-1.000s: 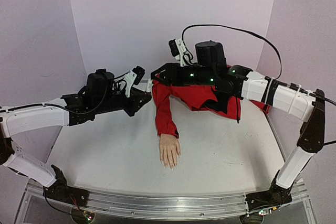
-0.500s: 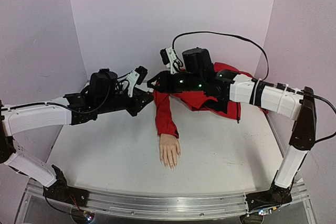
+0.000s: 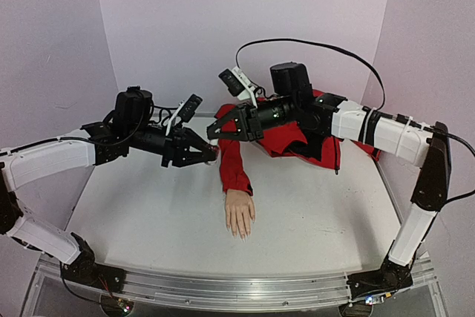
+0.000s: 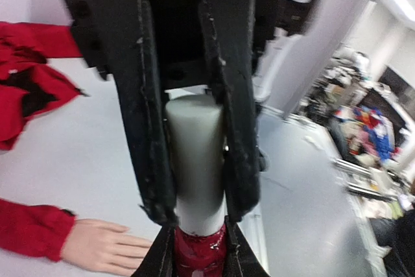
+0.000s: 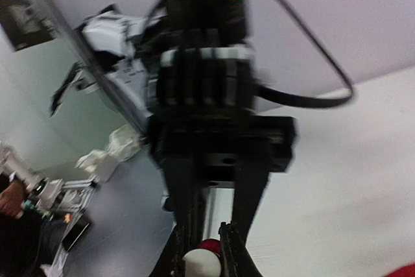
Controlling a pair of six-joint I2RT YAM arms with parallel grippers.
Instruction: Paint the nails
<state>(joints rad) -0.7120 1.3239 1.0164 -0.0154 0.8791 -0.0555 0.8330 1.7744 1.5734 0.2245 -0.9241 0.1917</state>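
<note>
A pale mannequin hand [image 3: 240, 213] lies palm-down on the table, and its red sleeve [image 3: 233, 161] runs back to a red jacket. The nails [image 3: 241, 233] at its fingertips are too small to judge for colour. The two grippers meet above the sleeve. My left gripper [image 3: 211, 155] is shut on a small dark-red polish bottle [image 4: 200, 252]. My right gripper [image 3: 213, 134] is shut on the bottle's white cap [image 4: 194, 154]. The right wrist view shows the cap [image 5: 202, 264] between my own fingers, with the red bottle [image 5: 213, 246] just behind it. The mannequin hand [image 4: 107, 248] lies below in the left wrist view.
The red jacket [image 3: 297, 139] is bunched at the back right under the right arm. Pale purple walls [image 3: 178, 27] enclose the white table [image 3: 148, 213] on three sides. A metal rail [image 3: 223, 287] runs along the near edge.
My right gripper was already at the left gripper by the white cap and only shifted a little forward. The left arm shifted a little, bringing the bottle forward over the sleeve.
</note>
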